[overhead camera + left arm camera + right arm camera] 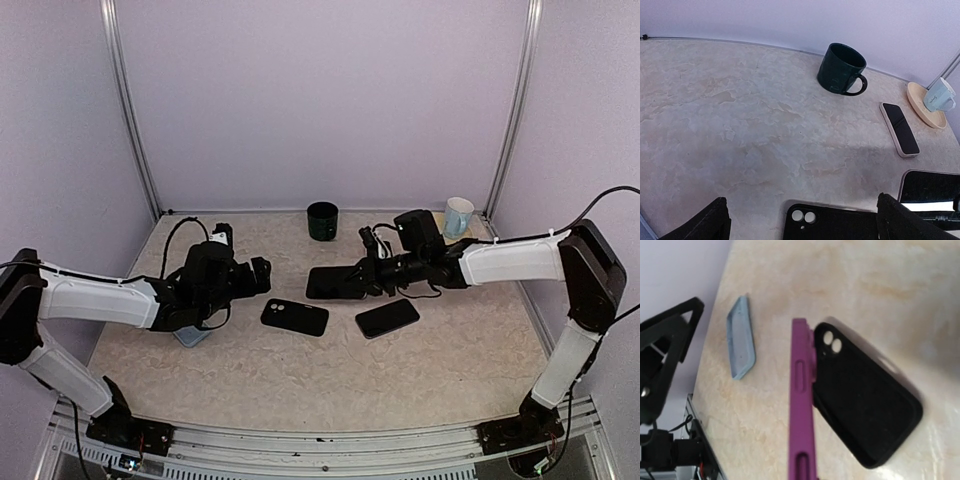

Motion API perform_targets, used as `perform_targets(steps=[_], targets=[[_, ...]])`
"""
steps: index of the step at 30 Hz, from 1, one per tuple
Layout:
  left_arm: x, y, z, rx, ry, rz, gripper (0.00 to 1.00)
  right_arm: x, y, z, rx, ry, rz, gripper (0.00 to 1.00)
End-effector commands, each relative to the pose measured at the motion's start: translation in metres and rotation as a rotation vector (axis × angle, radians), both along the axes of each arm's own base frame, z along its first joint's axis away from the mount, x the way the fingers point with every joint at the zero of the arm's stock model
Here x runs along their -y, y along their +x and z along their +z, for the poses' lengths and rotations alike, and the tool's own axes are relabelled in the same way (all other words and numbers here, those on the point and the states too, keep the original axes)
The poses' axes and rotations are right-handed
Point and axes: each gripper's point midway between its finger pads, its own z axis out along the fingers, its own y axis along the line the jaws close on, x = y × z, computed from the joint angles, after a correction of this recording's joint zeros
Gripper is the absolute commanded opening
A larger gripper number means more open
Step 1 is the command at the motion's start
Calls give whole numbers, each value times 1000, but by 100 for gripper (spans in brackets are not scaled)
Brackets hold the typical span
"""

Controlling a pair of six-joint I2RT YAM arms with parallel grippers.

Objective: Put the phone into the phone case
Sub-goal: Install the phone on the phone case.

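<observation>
The table (pixel 300 380) carries everything, and I place it all from the black phone case (pixel 295 317), which lies flat near the table's middle. Its long axis runs left to right, its open side is up and its two camera holes are at its left end. My right tool (pixel 365 277) is clenched on the right end of the phone (pixel 330 283), which is on the far side of the case and a little to the right of it, with its long axis close to parallel with the case's. My right arm is therefore the one placed to seat it, by bringing the phone toward the case's near side and lining it up. From my right wrist the phone (pixel 800 400) shows edge-on, a purple side with long button slots, and its edge overlaps the camera end of the case. I cannot tell whether the two touch. From above its face reads dark and glossy. My left tool (pixel 262 275) is released, spread wide and holding nothing, just beyond the case's left end. A second dark phone (pixel 387 318) lies flat to the case's right. A pale blue case (pixel 741 343) sits to its left, under my left arm. A dark green mug (pixel 322 221) stands well behind the case, and a white cup (pixel 459 215) is far behind and to its right.
</observation>
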Motion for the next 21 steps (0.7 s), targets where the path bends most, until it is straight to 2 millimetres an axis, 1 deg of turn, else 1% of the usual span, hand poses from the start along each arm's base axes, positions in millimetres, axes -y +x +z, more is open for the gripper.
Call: perform_targets(steps=[1, 5, 7, 9, 11, 16, 21], targets=[[7, 0, -11, -18, -19, -33, 99, -7, 3, 5, -81, 9, -54, 0], [14, -1, -18, -42, -35, -66, 99, -10, 3, -5, -115, -20, -63, 0], [20, -2, -20, -57, -55, -96, 99, -17, 0, -7, -122, -22, -40, 0], [27, -2, -27, -82, -72, -128, 99, -26, -3, -9, -134, -14, -11, 0], [32, -3, -34, -105, -91, -156, 99, -34, -6, -14, -153, -15, 13, 0], [35, -5, -46, -147, -138, -191, 99, -46, -9, -20, -179, -3, 47, 0], [39, -8, -50, -169, -229, -276, 99, -55, -7, -26, -207, 9, 65, 0]])
